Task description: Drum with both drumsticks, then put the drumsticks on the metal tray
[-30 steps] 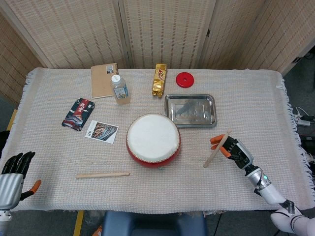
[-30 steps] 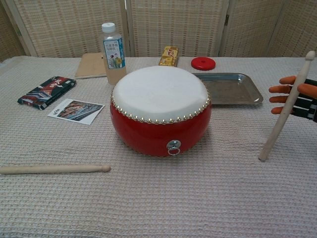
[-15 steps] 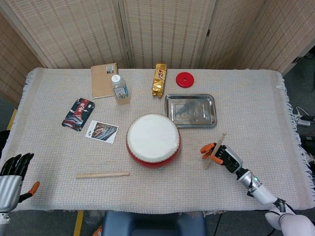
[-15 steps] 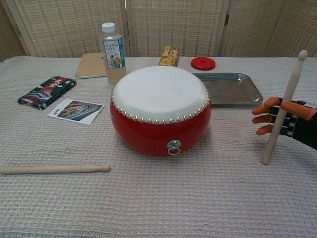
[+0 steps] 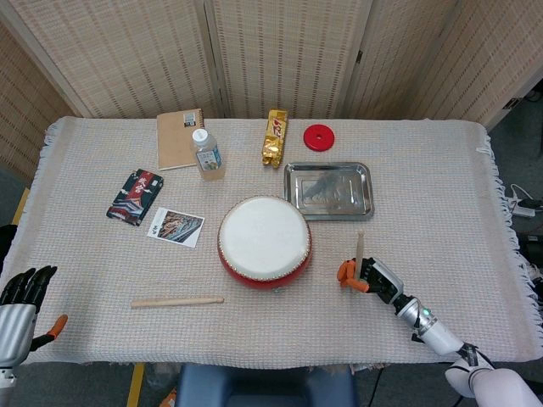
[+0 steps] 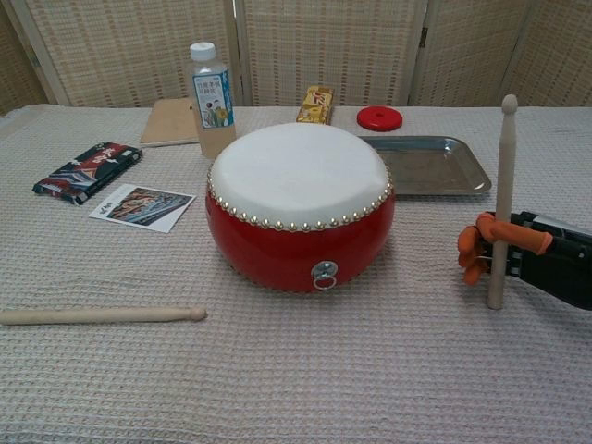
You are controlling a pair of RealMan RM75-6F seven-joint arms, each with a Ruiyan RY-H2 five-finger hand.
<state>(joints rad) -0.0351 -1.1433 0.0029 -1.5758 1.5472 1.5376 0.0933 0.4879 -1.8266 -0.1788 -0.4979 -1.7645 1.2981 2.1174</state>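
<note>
A red drum (image 5: 263, 239) with a white skin stands mid-table, and the metal tray (image 5: 339, 193) lies just behind it to the right. My right hand (image 5: 366, 274) sits right of the drum and grips a wooden drumstick (image 6: 503, 185) near its lower part. That stick stands almost upright, its lower end on the cloth beside the drum (image 6: 296, 199). The second drumstick (image 5: 176, 301) lies flat on the cloth, front left of the drum, with nothing touching it. At the table's front left corner my left hand (image 5: 24, 298) holds nothing, its fingers spread.
Along the back of the table stand a water bottle (image 5: 207, 154), a brown notebook (image 5: 179, 137), a gold packet (image 5: 273, 137) and a red disc (image 5: 319, 136). A dark packet (image 5: 135, 197) and a picture card (image 5: 176, 226) lie left of the drum.
My right hand has moved left toward the drum and lowered, swinging its drumstick from a slant to nearly upright. The left hand stayed still at the table corner.
</note>
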